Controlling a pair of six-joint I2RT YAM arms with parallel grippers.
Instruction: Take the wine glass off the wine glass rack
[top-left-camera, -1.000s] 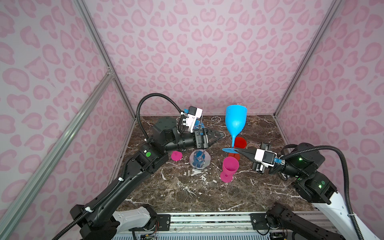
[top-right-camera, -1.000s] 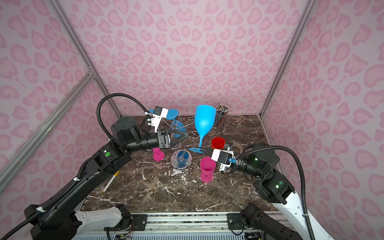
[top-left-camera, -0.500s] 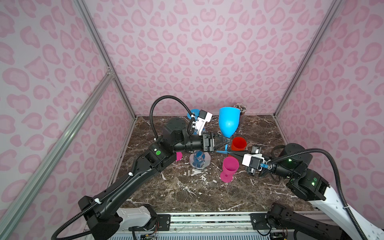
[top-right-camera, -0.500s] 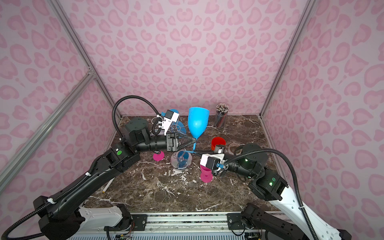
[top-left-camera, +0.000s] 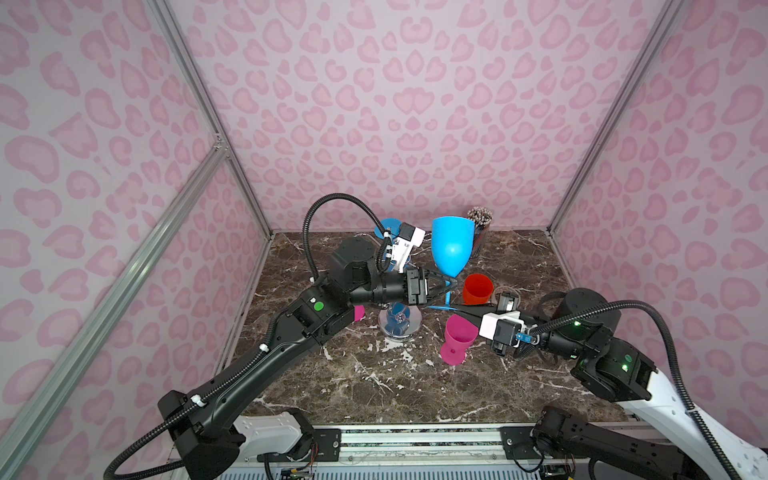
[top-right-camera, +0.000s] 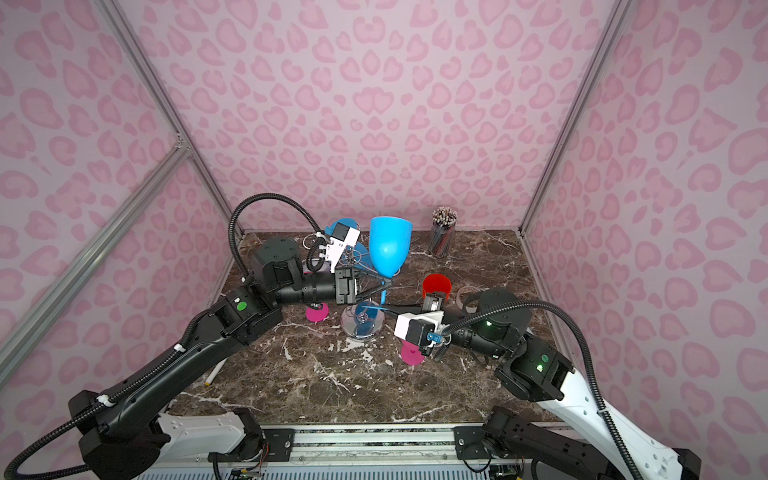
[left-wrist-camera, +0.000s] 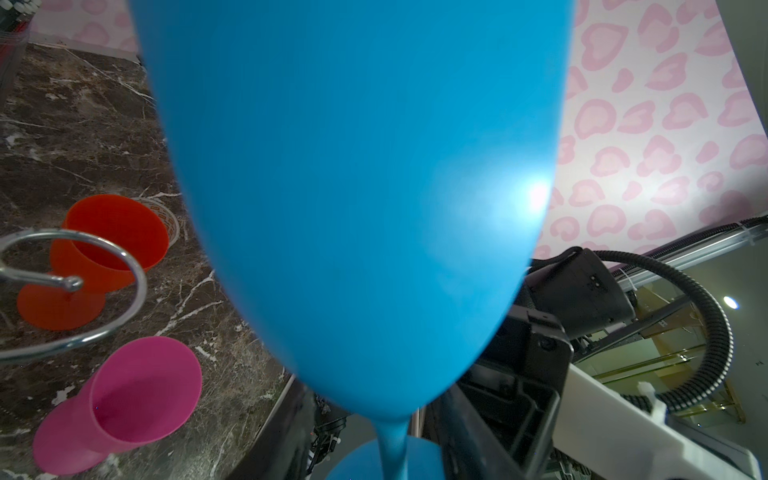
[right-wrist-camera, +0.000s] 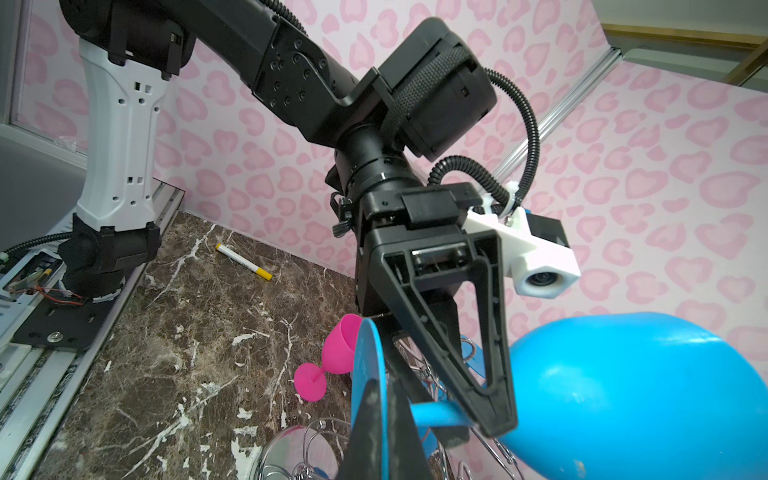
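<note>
A blue wine glass (top-left-camera: 452, 245) (top-right-camera: 390, 245) is held on its side in the air above the chrome wine glass rack (top-left-camera: 400, 326) (top-right-camera: 361, 328). My right gripper (top-left-camera: 451, 308) (right-wrist-camera: 384, 440) is shut on the edge of its round foot. My left gripper (top-left-camera: 451, 284) (left-wrist-camera: 386, 449) straddles the thin stem just under the bowl (left-wrist-camera: 361, 187); it is open, with a small gap showing on each side of the stem. A scroll arm of the rack (left-wrist-camera: 124, 257) shows beside the bowl. Another blue glass (top-right-camera: 338, 226) hangs on the rack behind the left wrist camera.
A red cup (top-left-camera: 478, 289) and a pink cup (top-left-camera: 459, 338) stand right of the rack. A pink glass (top-right-camera: 317, 313) stands left of it. A clear cup of pencils (top-right-camera: 442, 232) stands at the back wall. A marker (top-right-camera: 216, 372) lies near the left arm.
The left arm has swung right to the blue glass and its jaws have narrowed around the stem. The right arm has carried the glass left and slightly down, still gripping its foot.
</note>
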